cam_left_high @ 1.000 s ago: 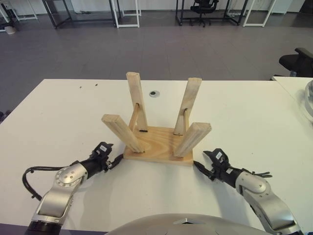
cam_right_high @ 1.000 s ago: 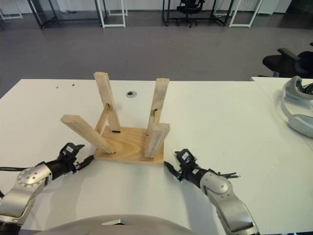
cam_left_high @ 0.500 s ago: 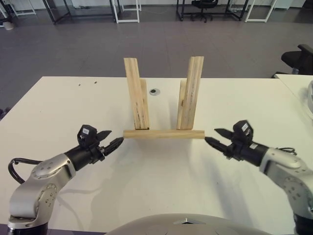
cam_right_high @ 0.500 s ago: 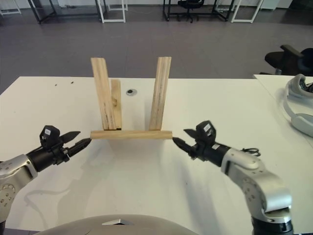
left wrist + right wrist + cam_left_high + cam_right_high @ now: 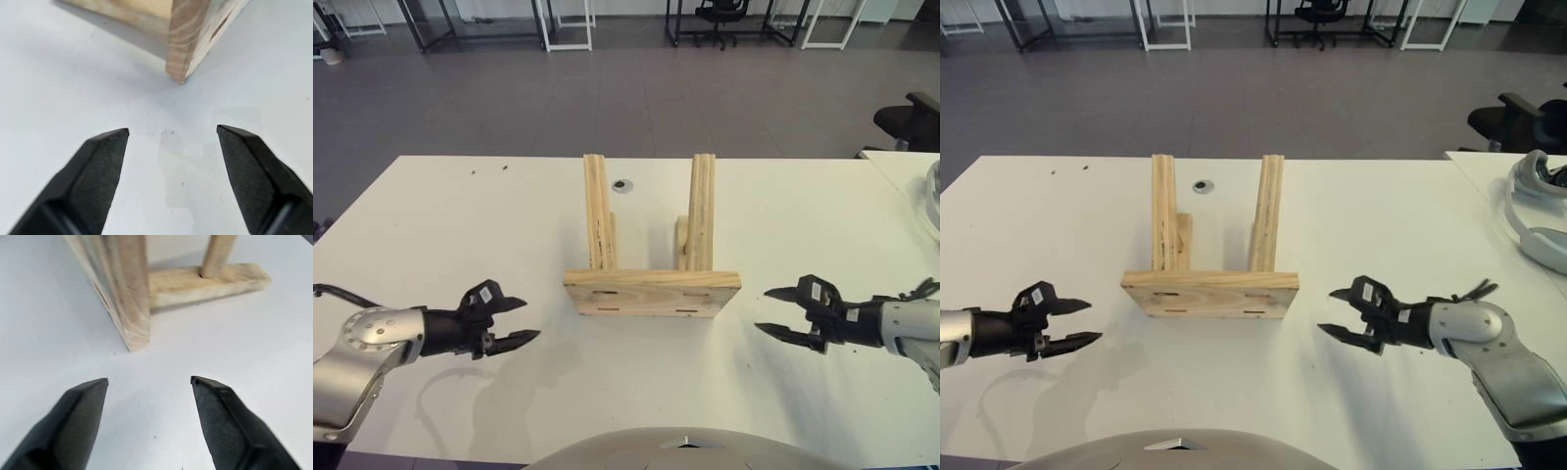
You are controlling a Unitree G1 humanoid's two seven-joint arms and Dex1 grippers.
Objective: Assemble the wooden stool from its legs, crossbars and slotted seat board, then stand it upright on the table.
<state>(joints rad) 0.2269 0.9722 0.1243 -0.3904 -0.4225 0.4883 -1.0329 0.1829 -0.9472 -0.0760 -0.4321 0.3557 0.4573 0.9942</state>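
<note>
legs (image 5: pixel 598 211) partly hidden behind the seat board (image 5: pixel 651 292)

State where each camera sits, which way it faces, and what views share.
Left eye view: on the head, facing forward and down; stool on its side on the table, left pincer and right pincer, both open, flanking it.
Right eye view: same head, same scene, shifted.
Left wrist view: left wrist, facing one seat board corner past its own fingers.
Right wrist view: right wrist, facing the opposite corner and a leg.
Shared: both wrist views see the seat board.
</note>
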